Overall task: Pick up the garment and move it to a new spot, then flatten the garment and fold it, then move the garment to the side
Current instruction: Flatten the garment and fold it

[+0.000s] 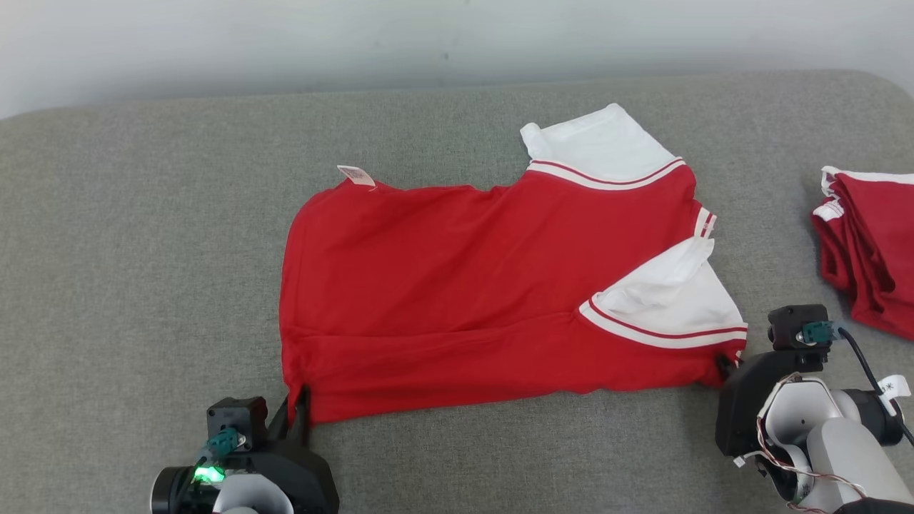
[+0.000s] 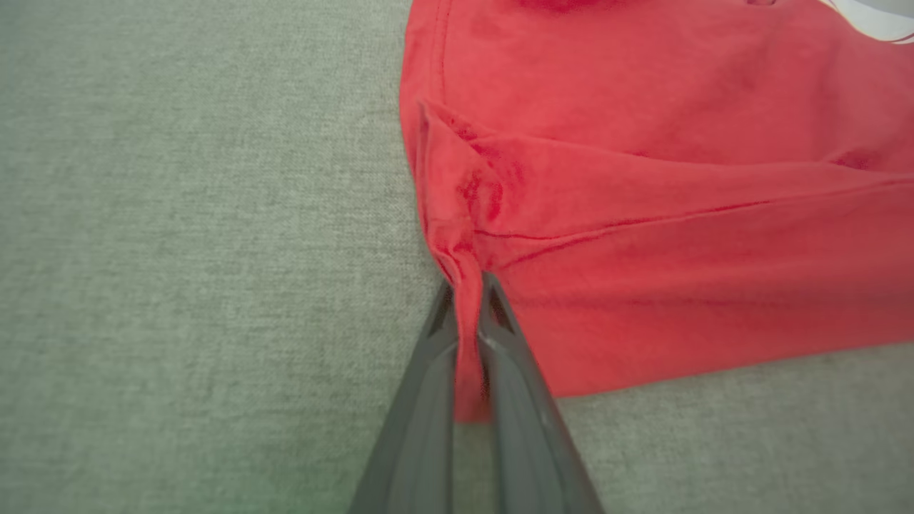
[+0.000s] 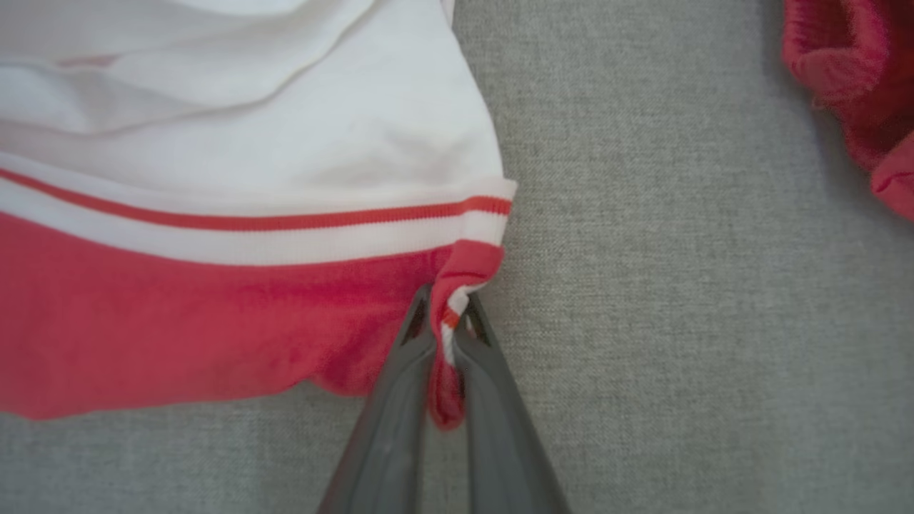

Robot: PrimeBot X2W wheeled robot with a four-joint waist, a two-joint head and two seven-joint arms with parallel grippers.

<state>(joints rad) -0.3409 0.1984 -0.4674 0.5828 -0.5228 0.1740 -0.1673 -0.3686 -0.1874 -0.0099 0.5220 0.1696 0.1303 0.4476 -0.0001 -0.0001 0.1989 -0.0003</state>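
The garment (image 1: 464, 278) is a red shirt with white, red-striped sleeves, spread flat on the grey cushion with its near edge folded over. My left gripper (image 1: 298, 400) is shut on its near left corner; in the left wrist view a pinch of red cloth (image 2: 468, 335) runs between the two dark fingers of the gripper (image 2: 465, 285). At the near right corner my right gripper (image 1: 726, 365) is shut on the hem below the white sleeve (image 1: 671, 296). The right wrist view shows that bunched cloth (image 3: 446, 371) clamped in the gripper (image 3: 444, 303).
A pile of folded red garments (image 1: 867, 243) lies at the right edge, a red lump of it also at the top right of the right wrist view (image 3: 857, 93). Grey cushion (image 1: 143, 250) stretches open to the left and front. A pale wall runs behind.
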